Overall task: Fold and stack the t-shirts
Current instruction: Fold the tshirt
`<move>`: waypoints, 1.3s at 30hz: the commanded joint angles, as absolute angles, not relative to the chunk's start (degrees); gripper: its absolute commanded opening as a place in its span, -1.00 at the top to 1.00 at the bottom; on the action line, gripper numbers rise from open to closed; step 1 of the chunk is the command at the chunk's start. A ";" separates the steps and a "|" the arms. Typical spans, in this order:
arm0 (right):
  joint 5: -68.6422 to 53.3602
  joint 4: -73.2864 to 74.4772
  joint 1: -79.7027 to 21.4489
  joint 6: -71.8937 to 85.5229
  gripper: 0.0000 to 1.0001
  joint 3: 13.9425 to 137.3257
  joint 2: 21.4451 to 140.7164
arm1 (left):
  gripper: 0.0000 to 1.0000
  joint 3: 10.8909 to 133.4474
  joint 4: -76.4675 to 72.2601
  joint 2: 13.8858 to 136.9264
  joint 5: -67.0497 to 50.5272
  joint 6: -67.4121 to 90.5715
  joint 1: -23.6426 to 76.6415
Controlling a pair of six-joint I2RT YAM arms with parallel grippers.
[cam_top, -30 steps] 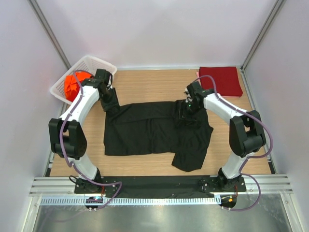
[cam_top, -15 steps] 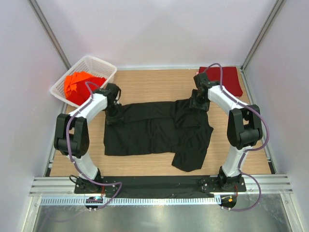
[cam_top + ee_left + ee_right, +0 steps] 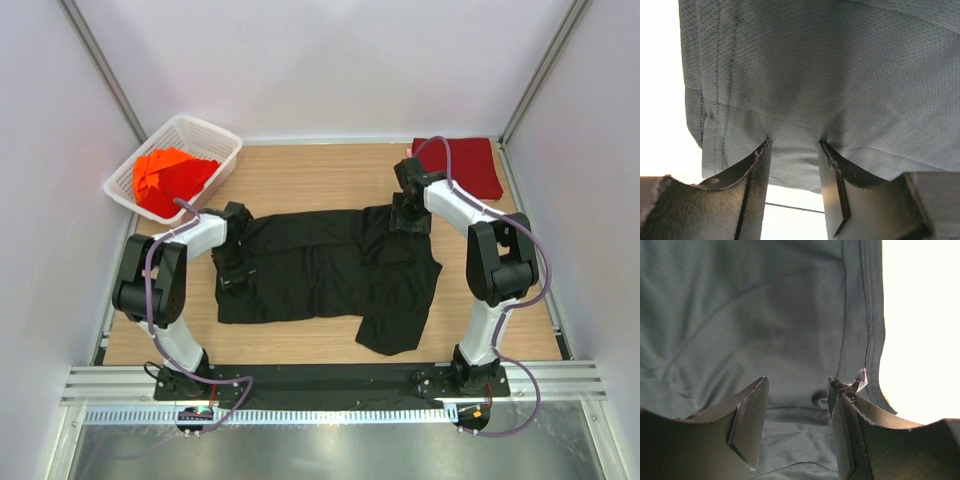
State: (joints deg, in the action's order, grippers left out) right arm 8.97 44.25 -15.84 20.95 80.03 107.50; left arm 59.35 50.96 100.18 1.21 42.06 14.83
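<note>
Worry is a shallow bite: left gripper (image 3: 794, 145) and right gripper (image 3: 797, 382) stand part-spread astride small puckers at opposite edges of the black t-shirt (image 3: 320, 270) lying mid-table (image 3: 320, 175), so closing might snag just one layer and skew the fold.

Black t-shirt (image 3: 320, 270): plain blk, no print. In the wrist views it reads grey-teal w/ a fine mesh-dot weave & darker stitch lines along the hem. Dark red t-shirt (image 3: 470, 168): solid deep red, no pattern. Orange-red t-shirts (image 3: 160, 180): bright, plain. Basket (image 3: 218, 140): wht, open lattice pattern. Table (image 3: 310, 175): light brown wood grain. Left arm (image 3: 195, 232) & right arm (image 3: 455, 205): wht links, blk joints. Cables (image 3: 546, 285): purple. Walls (image 3: 330, 60): pale wht-lilac, plain. Base rail (image 3: 330, 378): blk. Metal strip (image 3: 330, 450): dull silver.
</note>
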 commanded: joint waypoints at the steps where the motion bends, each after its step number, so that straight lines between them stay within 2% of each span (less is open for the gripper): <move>1: 9.23 43.51 -16.52 21.62 -0.15 78.05 106.53 | 0.10 54.33 49.04 101.34 0.35 47.28 14.85; 8: 6.86 44.38 -17.14 22.76 -0.15 71.38 102.05 | 0.07 48.25 53.08 92.03 1.40 48.43 14.85; 13: 7.64 45.70 -17.23 23.29 -0.16 66.10 98.80 | -0.11 53.86 59.06 84.57 0.97 45.01 14.85; 19: 8.70 46.23 -17.14 22.41 -0.16 66.09 97.64 | -0.39 65.10 56.44 78.14 2.54 40.36 13.37; 20: 8.70 46.40 -17.14 22.24 -0.16 66.70 97.73 | -0.38 65.82 55.47 78.66 2.20 39.56 12.23; 22: 8.44 46.67 -17.23 21.97 -0.16 67.06 97.73 | -0.22 66.62 51.27 79.80 0.27 37.97 6.89; 23: 8.35 46.58 -17.14 21.62 -0.16 67.32 97.73 | -0.17 66.53 49.67 81.54 -4.52 36.23 4.85; 27: 7.56 46.93 -17.23 21.01 -0.16 67.94 97.56 | 0.03 67.32 45.36 86.38 -5.28 32.88 0.26; 30: 7.03 46.76 -17.14 21.01 -0.16 67.94 97.30 | 0.08 67.24 41.85 89.37 -5.71 31.73 -3.77; 39: 6.42 46.50 -17.23 20.39 -0.16 67.32 97.38 | 0.11 65.66 35.34 94.83 -4.30 31.90 -4.48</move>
State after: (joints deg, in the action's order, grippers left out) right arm 6.87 46.39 -16.84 21.10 66.02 99.79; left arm 66.43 40.16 94.08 -4.14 33.30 -4.27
